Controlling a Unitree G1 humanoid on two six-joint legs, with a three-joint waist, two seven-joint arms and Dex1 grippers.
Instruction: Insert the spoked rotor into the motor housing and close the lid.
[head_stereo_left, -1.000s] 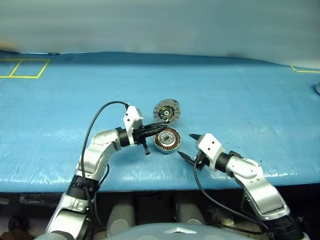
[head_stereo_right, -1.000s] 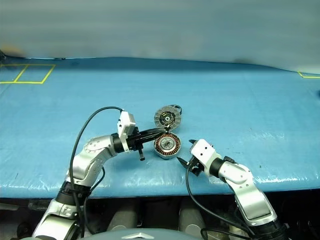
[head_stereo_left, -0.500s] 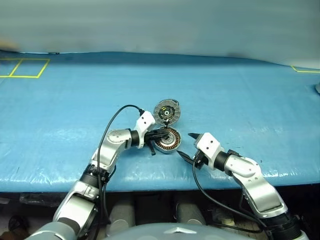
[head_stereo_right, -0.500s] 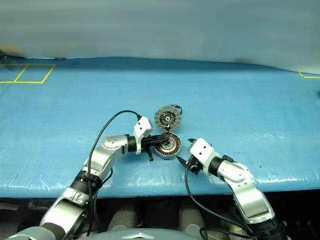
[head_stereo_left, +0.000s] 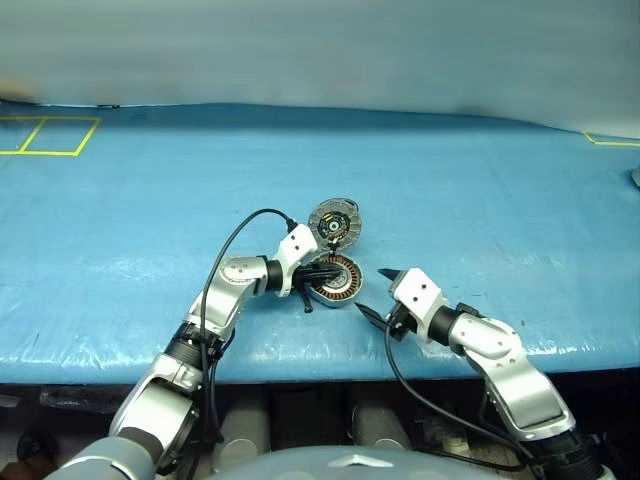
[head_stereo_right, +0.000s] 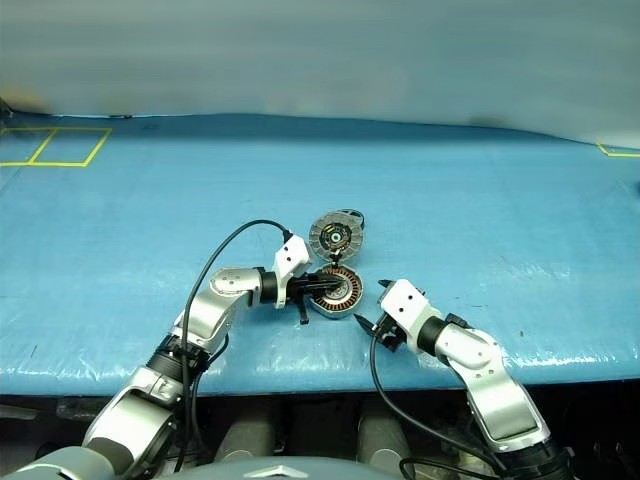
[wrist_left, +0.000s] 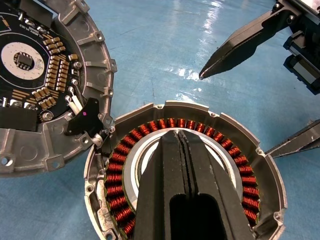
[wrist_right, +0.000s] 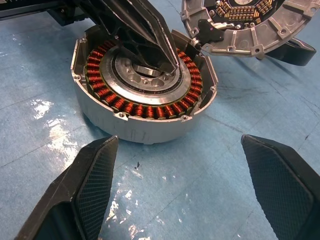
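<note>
The motor housing (wrist_right: 131, 126) is a silver puck with copper windings, lying on the blue table near its front edge. Its lid (wrist_left: 60, 150) stands swung open on the housing's far side, circuit face showing. My left gripper (wrist_left: 178, 132) is shut with nothing seen between its fingers, and its tips rest over the housing's silvery centre (wrist_right: 150, 92). My right gripper (wrist_right: 179, 140) is open on the table just right of the housing, apart from it. A dark curved rim (wrist_right: 295, 50) pokes out behind the lid; I cannot tell whether it is the spoked rotor.
The table (head_stereo_left: 480, 200) is covered with a blue sheet. Yellow tape squares (head_stereo_left: 50, 135) mark the far left and a yellow corner (head_stereo_left: 610, 140) the far right. The front edge (head_stereo_left: 300, 365) runs nearer me than both wrists.
My left arm has come down and to the right, bringing its shut fingers from beside the housing onto its centre. It is still moving slowly. The right arm has not moved.
</note>
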